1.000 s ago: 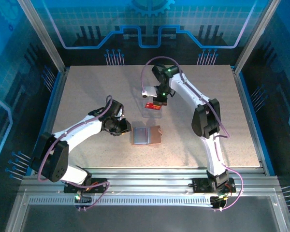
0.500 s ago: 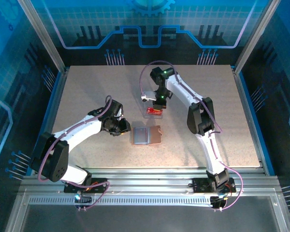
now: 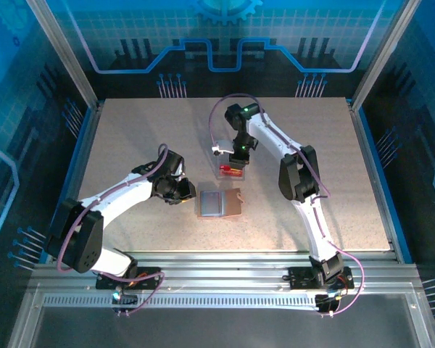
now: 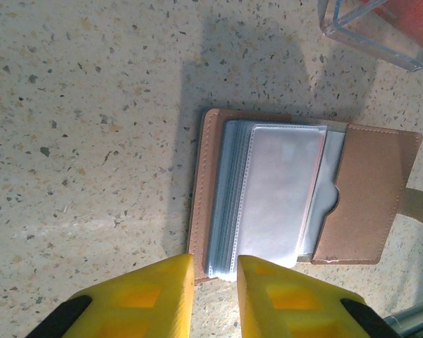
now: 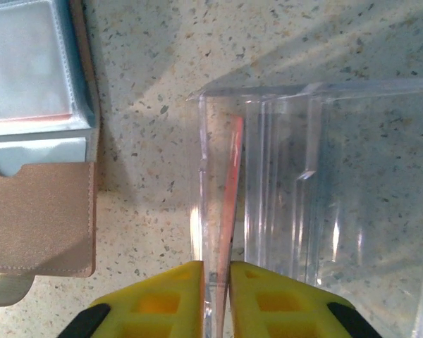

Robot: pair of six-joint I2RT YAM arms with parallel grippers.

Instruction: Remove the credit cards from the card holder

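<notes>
Top external: high behind both arm bases, looking down across the whole table (image 3: 130, 138). Left wrist: close above the open card holder (image 4: 366, 193), looking straight down past its own yellow fingers (image 4: 148, 292). Right wrist: closer still over the clear container (image 5: 317, 176), sharing the card holder (image 5: 39, 225) and container corner (image 4: 370, 32) with the left wrist view

The card holder (image 4: 366, 193) looked like matt tan leather outside, with glossy clear plastic sleeves (image 4: 278, 193) inside. The container (image 5: 317, 183) was shiny see-through plastic, and the table (image 4: 77, 127) was rough speckled stone-like stuff. The fingers (image 5: 173, 303) were matt yellow plastic.
</notes>
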